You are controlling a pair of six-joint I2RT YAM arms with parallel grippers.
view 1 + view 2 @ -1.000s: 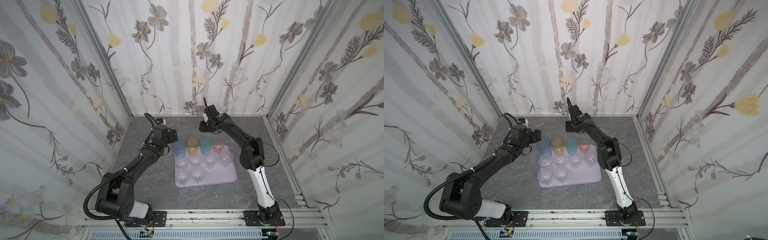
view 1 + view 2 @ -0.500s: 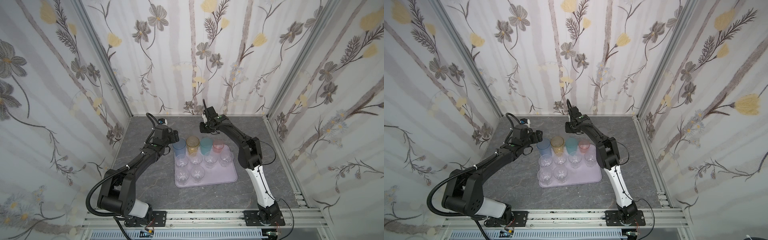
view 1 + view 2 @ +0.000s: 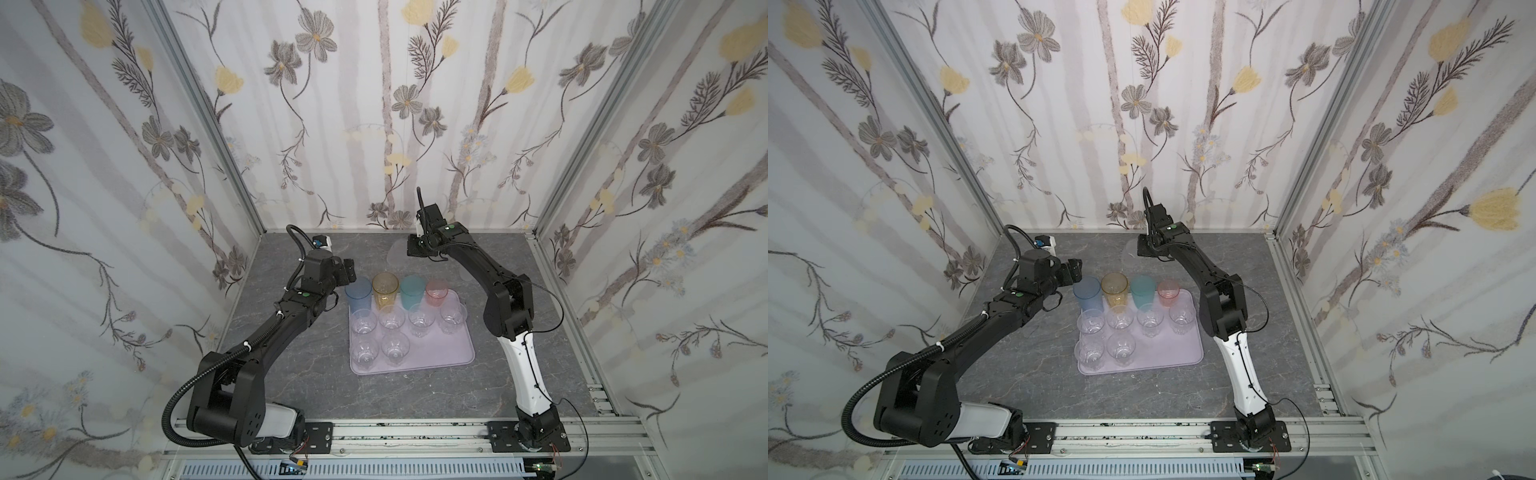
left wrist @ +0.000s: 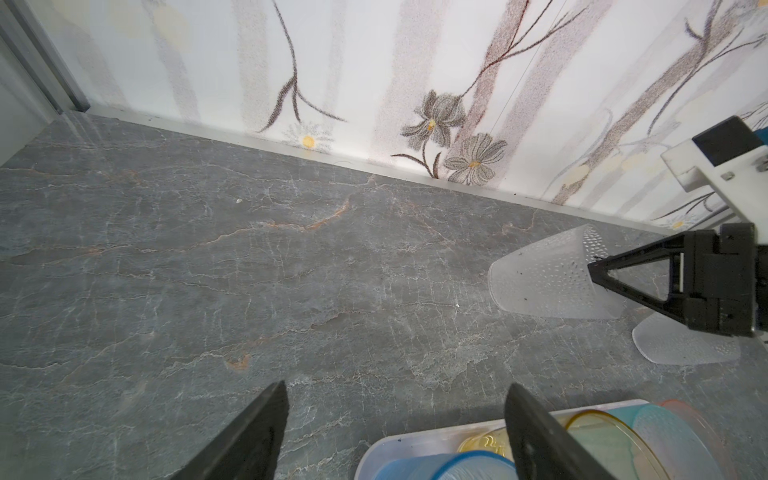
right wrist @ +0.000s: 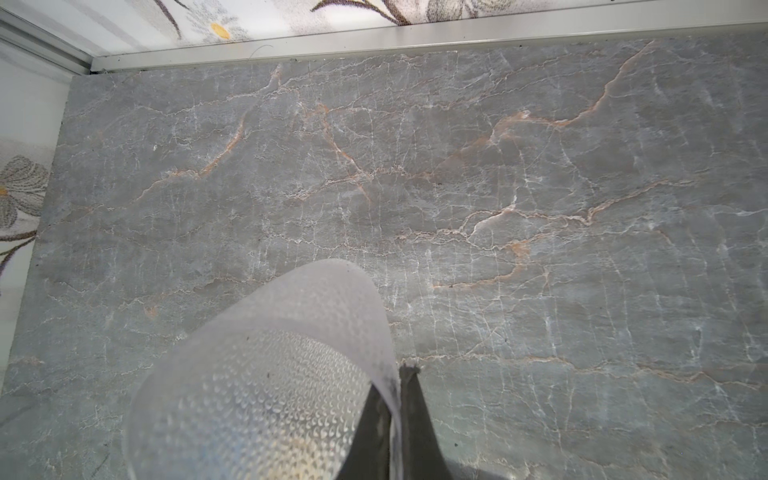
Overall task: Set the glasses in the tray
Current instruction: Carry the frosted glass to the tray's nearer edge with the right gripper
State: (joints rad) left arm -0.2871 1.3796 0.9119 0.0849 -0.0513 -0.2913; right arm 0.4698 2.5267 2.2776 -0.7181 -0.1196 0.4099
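Note:
Near the back wall my right gripper (image 5: 401,370) is shut on the wall of a frosted glass (image 5: 257,374), one finger inside its mouth and one outside. The left wrist view shows that frosted glass (image 4: 548,278) tilted, base away from the right gripper (image 4: 594,270). In both top views the lilac tray (image 3: 436,357) (image 3: 1167,353) holds a back row of blue (image 3: 358,291), amber (image 3: 385,286), teal (image 3: 412,288) and pink (image 3: 437,291) glasses and several clear glasses (image 3: 392,318). My left gripper (image 4: 397,386) hangs open and empty just left of the blue glass (image 4: 440,467).
Another frosted glass (image 4: 685,345) sits on the grey stone-patterned table by the right arm, behind the tray. Flowered walls close in the back and both sides. The tray's front right part (image 3: 1175,353) is bare. A metal rail (image 3: 415,432) runs along the front edge.
My right gripper has shut on the frosted glass's wall after moving slightly right and back toward the back wall. The left arm has barely moved.

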